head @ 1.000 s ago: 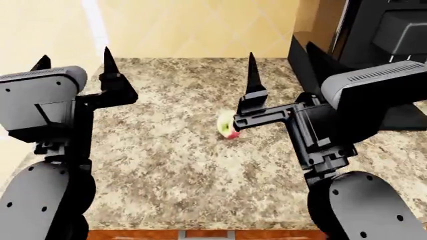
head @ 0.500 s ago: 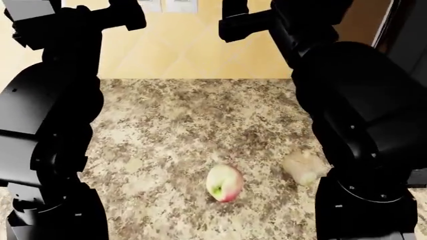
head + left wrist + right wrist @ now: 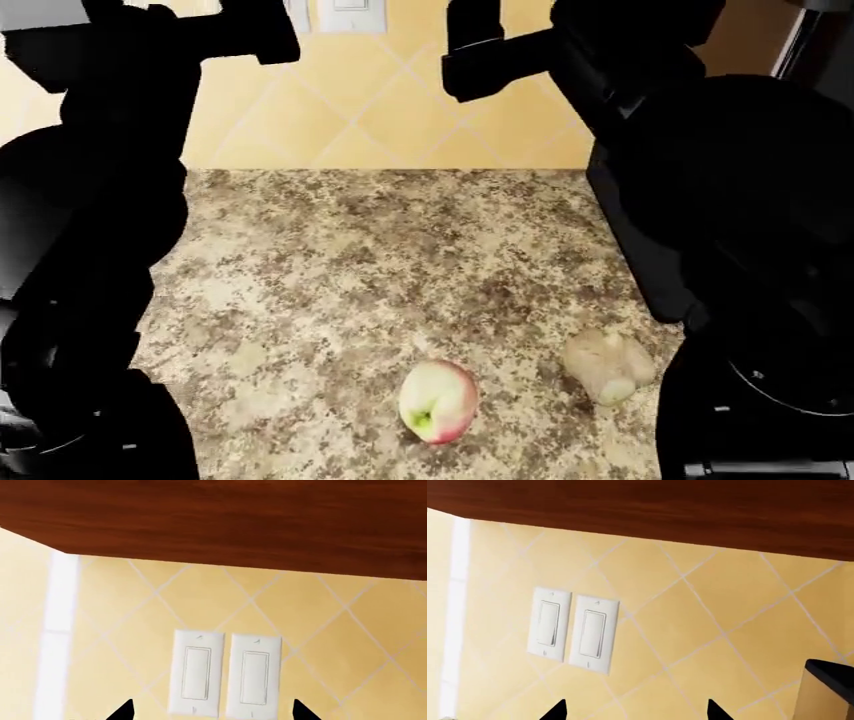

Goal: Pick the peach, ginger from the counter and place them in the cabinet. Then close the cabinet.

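Even, bright, shadowless render; slight softness.

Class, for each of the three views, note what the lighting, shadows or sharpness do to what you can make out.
Head view: both arms render as near-black silhouettes with little surface detail; the peach and ginger on the counter are evenly lit but slightly soft. Left wrist view: the wall switches are clear, under a flat, evenly lit wooden cabinet underside. Right wrist view: similar, with faint tile lines.

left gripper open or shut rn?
Open. In the left wrist view the left gripper shows two black fingertips set far apart, nothing between them but the wall switches behind.
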{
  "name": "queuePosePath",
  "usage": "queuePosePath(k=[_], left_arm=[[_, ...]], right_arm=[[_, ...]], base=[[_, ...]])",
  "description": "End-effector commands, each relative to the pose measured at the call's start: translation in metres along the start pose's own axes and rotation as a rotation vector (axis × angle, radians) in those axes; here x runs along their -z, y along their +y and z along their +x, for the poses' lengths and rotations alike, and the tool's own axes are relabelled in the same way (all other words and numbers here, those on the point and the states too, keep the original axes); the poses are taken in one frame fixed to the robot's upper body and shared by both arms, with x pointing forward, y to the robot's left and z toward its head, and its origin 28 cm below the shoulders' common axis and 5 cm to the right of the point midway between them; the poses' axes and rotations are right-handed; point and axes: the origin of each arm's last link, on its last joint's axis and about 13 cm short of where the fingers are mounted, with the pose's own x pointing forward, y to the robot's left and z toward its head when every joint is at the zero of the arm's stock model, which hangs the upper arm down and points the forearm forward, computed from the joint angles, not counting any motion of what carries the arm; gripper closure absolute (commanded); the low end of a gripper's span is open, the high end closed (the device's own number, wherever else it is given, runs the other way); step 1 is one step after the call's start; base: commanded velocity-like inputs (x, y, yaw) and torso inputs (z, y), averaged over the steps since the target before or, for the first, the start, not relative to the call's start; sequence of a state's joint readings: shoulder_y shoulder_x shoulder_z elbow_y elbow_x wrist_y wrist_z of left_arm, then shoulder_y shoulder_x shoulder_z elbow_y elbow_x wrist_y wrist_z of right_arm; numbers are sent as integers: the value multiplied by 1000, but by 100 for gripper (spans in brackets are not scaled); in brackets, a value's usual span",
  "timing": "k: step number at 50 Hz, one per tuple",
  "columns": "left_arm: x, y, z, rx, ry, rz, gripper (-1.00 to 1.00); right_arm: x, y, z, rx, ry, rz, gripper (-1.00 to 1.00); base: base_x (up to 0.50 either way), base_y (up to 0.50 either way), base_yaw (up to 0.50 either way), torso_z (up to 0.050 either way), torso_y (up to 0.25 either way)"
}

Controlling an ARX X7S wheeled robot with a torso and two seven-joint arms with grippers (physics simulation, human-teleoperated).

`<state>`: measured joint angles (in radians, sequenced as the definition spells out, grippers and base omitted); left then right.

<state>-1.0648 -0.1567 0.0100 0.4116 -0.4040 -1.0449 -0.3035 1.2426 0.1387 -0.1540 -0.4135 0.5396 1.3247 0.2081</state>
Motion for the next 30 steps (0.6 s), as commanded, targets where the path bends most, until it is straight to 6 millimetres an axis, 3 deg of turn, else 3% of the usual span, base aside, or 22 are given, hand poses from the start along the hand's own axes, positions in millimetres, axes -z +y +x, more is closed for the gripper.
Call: queuePosePath(k=[1, 5, 8, 10, 18, 30], left_arm=[[-12, 8, -50, 177, -13, 32, -100], [-10, 12, -52, 164, -30, 58, -100], [-3, 15, -50, 154, -19, 63, -100], [1, 16, -47, 148, -9, 62, -100], [1, 16, -43, 151, -10, 84, -100], [-1, 15, -45, 173, -19, 97, -100]], right_arm=[[-23, -7, -41, 161, 107, -274, -100], [-42, 6, -85, 296, 97, -352, -100], [-59, 10, -122, 63, 288, -358, -100], [-68, 11, -136, 5, 374, -372, -100], [-85, 15, -167, -58, 565, -427, -100], [-64, 6, -177, -35, 693, -425, -100]], base=[[0, 0, 0, 0, 0], [0, 0, 0, 0, 0], [0, 0, 0, 0, 0], [0, 0, 0, 0, 0], [0, 0, 0, 0, 0], [0, 0, 0, 0, 0]])
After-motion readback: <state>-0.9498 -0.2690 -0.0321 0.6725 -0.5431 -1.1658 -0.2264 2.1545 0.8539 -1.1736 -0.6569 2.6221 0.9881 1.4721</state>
